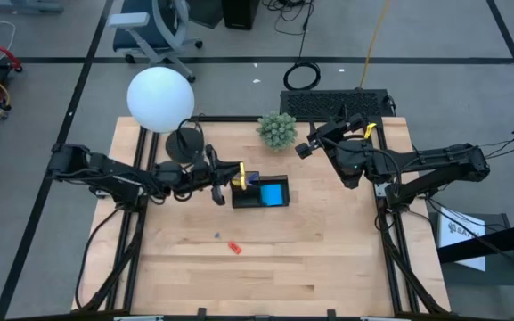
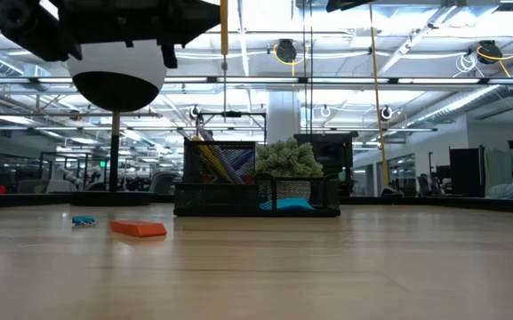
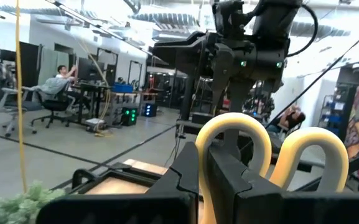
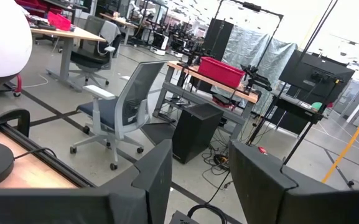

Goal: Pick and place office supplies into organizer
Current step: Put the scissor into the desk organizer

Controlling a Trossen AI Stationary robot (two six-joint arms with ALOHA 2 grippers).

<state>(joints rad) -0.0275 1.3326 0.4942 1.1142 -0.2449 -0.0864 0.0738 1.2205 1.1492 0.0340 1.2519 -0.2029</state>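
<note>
Left gripper (image 1: 232, 178) pinches the yellow-handled scissors (image 1: 240, 176), smooth rounded loops, right over the left end of the black mesh organizer (image 1: 243, 200). A flat blue sticky-note pad (image 1: 274, 193) lies inside. The spiky green plant ball (image 1: 277, 129) sits just behind. Right gripper (image 1: 306, 147) hangs partly open.

The lower half of the table (image 1: 265, 276) was wide open, with only a small red piece (image 1: 234, 248) and a tiny blue piece (image 1: 217, 236) lying there. Up in the middle it was crowded. The organizer (image 1: 261, 194), the left gripper (image 1: 228, 178), the lamp base (image 1: 183, 145) and the green plant ball (image 1: 277, 129) stood close together.
</note>
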